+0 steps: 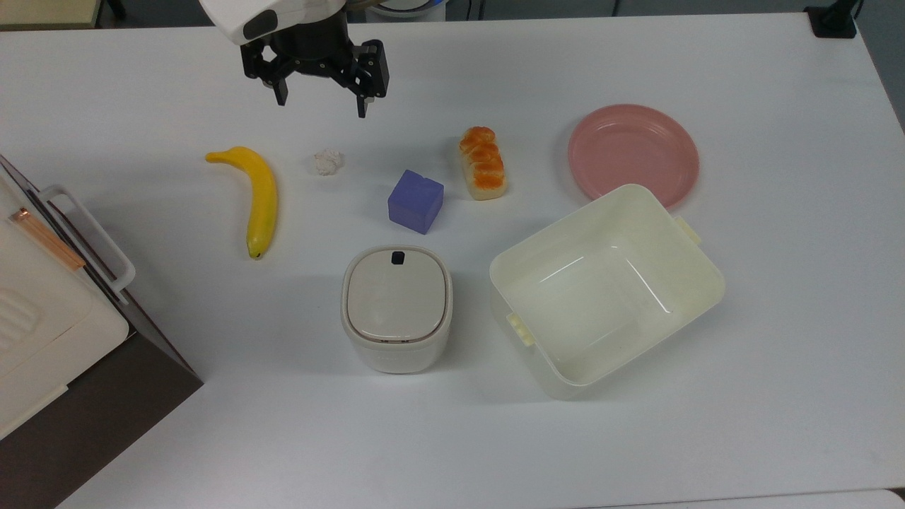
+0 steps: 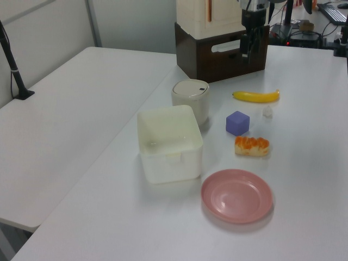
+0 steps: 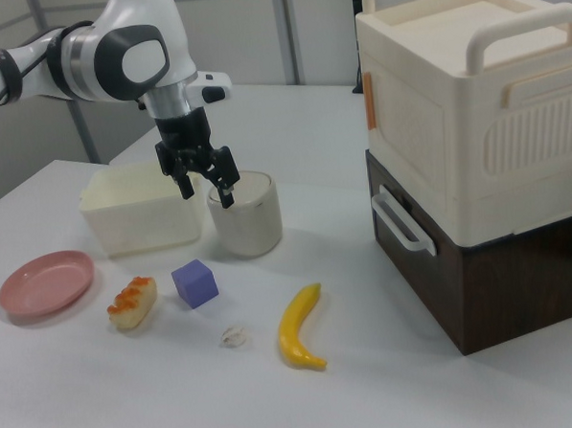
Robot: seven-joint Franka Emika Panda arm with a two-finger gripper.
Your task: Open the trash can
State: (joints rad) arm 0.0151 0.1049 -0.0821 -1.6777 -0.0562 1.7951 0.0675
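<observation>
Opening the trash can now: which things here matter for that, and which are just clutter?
Matters: trash can, lid shut; its black button; gripper, open, above the table.

Clutter: banana, crumpled paper, purple cube, bread, pink plate, lidless tub, appliance.

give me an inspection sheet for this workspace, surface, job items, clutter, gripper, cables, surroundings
Surface: white table, no spills seen.
Job's things: trash can upright, lid shut, black button on the lid's edge toward the purple block.
Clutter: banana, crumpled paper wad, purple block, bread piece, pink plate, lidless cream tub.
Gripper: gripper open, holding nothing, above the table and apart from the trash can.
Cables: a dark cable on the second table.
Surroundings: cream and brown appliance on the table; second white table alongside.
</observation>
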